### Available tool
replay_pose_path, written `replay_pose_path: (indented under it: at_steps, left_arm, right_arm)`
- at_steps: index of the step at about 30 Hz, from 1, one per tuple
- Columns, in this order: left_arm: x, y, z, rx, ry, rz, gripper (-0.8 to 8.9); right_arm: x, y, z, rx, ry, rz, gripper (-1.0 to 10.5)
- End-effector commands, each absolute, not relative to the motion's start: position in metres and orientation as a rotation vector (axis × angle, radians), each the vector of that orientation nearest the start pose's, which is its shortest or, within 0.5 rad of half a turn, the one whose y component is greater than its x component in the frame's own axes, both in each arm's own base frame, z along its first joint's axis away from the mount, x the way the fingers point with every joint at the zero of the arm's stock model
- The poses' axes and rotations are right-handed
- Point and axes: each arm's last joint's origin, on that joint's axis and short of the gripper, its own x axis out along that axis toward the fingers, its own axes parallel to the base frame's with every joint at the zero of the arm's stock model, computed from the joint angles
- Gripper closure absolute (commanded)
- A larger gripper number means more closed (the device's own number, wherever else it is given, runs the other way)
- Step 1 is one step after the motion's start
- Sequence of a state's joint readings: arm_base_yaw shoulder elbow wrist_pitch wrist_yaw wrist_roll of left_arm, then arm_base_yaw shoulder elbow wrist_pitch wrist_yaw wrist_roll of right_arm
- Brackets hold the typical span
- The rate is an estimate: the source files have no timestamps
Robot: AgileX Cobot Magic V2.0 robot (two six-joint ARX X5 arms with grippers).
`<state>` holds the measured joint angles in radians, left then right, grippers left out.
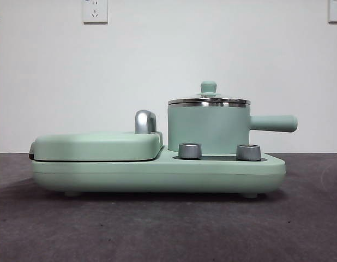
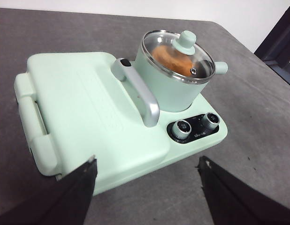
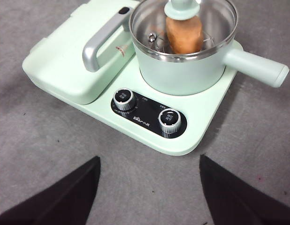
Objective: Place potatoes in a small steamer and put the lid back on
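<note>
**Lidded steamer on the cooker base, both grippers clear**

A mint-green cooker base stands on the dark grey table; its flat hinged griddle cover, with a chrome handle, fills one end and lies shut; two steel knobs sit on a black panel along the base's front edge, just before the pot; two wall sockets show on the white wall behind.

From the front view the pot's wall hides what is inside; only the wrist views look down through the glass; the right wrist view cuts off the far part of the lid.

The small steamer stands on the base's other end, beside the griddle cover, its straight handle pointing away from the cover; the lid rests on its steel rim, knob upward; inside lies the orange-brown potato, on what looks like a wire rack.

The left gripper hangs above the table off the base's front edge, jaws spread wide and holding nothing; the right gripper hangs likewise, jaws wide apart and empty.
</note>
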<state>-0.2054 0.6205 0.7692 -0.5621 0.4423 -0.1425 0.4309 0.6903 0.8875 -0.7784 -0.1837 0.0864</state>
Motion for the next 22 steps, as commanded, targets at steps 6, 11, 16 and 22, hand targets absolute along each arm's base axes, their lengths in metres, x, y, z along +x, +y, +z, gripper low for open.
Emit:
replay_pose_path:
  at_steps: [6,11,16,22]
  left_arm:
    - [0.1152,-0.0373,0.3198,-0.181,0.423,-0.622,8.09]
    - [0.1124,-0.0366,0.3168,-0.186,0.459,-0.616,8.08]
    - [0.1126,-0.0366,0.3171,-0.185,0.454,-0.616,8.08]
    - [0.1126,-0.0366,0.3171,-0.185,0.454,-0.616,8.08]
  right_arm:
    - [0.1123,0.0582,0.3309,0.010,0.569,0.581,9.3]
    - [0.1117,0.0583,0.3304,0.019,0.578,0.586,9.3]
    - [0.1124,0.0585,0.3318,0.021,0.562,0.587,9.3]
    - [0.1124,0.0586,0.3318,0.021,0.561,0.587,9.3]
